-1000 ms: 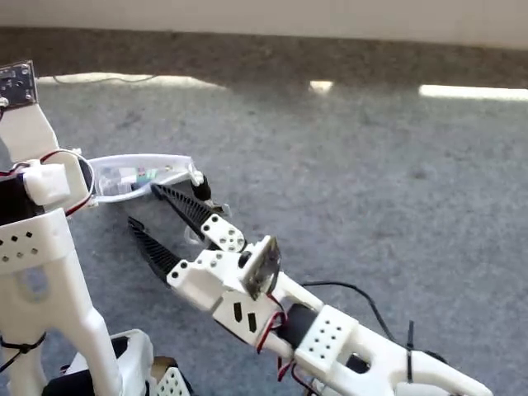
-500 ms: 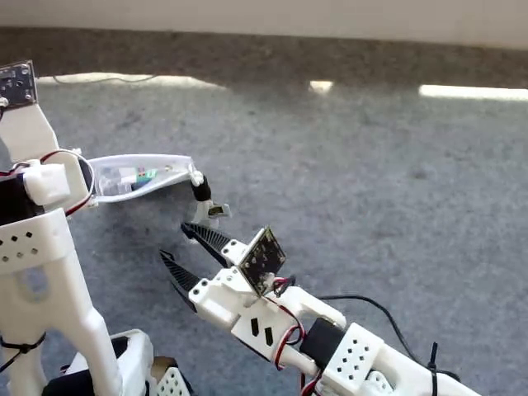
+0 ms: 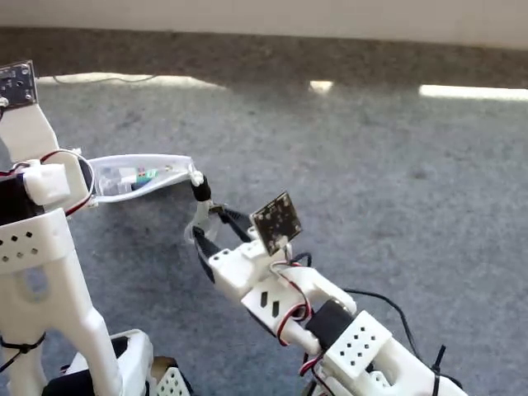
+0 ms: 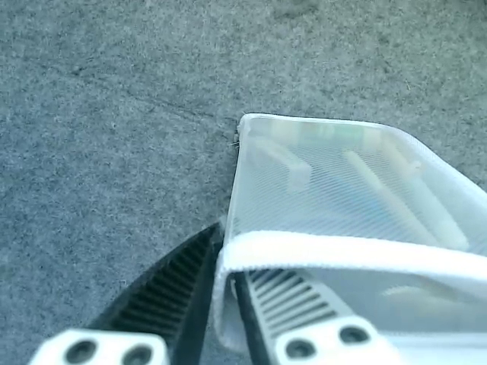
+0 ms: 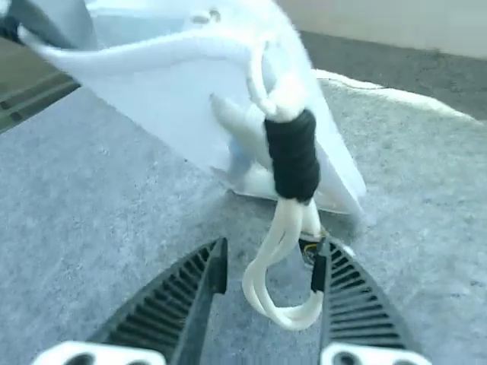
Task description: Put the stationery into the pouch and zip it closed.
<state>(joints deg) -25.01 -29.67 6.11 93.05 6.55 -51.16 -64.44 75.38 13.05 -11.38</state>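
Note:
A white mesh pouch (image 3: 144, 175) is held up off the grey table at the left, with stationery (image 3: 132, 176) showing through its side. In the left wrist view my left gripper (image 4: 228, 255) is shut on the pouch's white rim (image 4: 342, 251), and pens (image 4: 373, 186) lie inside the mesh. A black toggle (image 5: 293, 156) and a white cord loop (image 5: 278, 293) hang from the zipper end. My right gripper (image 5: 270, 251) is open with the loop between its fingers, just below the toggle (image 3: 200, 190). From above, the right gripper (image 3: 213, 229) sits under the pouch's right tip.
Grey carpet-like table surface (image 3: 396, 190) stretches free to the right and back. A cable (image 3: 388, 301) trails beside the right arm. The left arm's white body (image 3: 41, 247) stands at the near left.
The right gripper drew back, turned, then moved down to the pouch's tip, still part open, until its fingers straddle the cord loop. The left arm and pouch stayed still.

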